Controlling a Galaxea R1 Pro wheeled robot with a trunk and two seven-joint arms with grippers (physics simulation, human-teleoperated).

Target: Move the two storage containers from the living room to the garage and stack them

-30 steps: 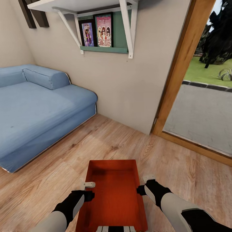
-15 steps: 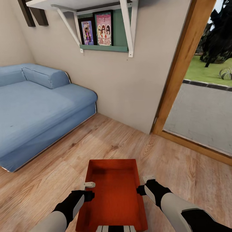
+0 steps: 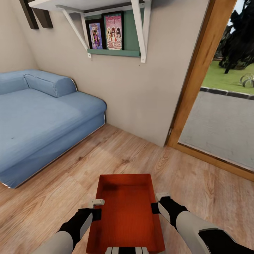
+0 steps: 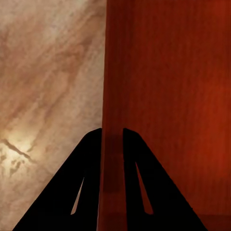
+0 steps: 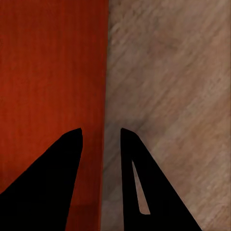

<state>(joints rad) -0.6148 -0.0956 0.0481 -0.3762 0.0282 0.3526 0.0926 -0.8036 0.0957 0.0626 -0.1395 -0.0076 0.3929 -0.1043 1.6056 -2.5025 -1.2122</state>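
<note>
One red-orange storage container lies lengthwise in front of me over the living room's light wood-plank floor, between my two arms. My left gripper is at its left long wall. In the left wrist view the gripper is shut on that thin wall of the container. My right gripper is at the right long wall. In the right wrist view it straddles the rim of the container with its fingers apart, so it is open.
A blue sofa fills the left side. A white wall shelf with pictures hangs on the cream wall ahead. A wooden door frame at the right opens onto grey paving and grass.
The container has shifted slightly to the right between my hands. The sofa, the wall and the door frame stand where they were.
</note>
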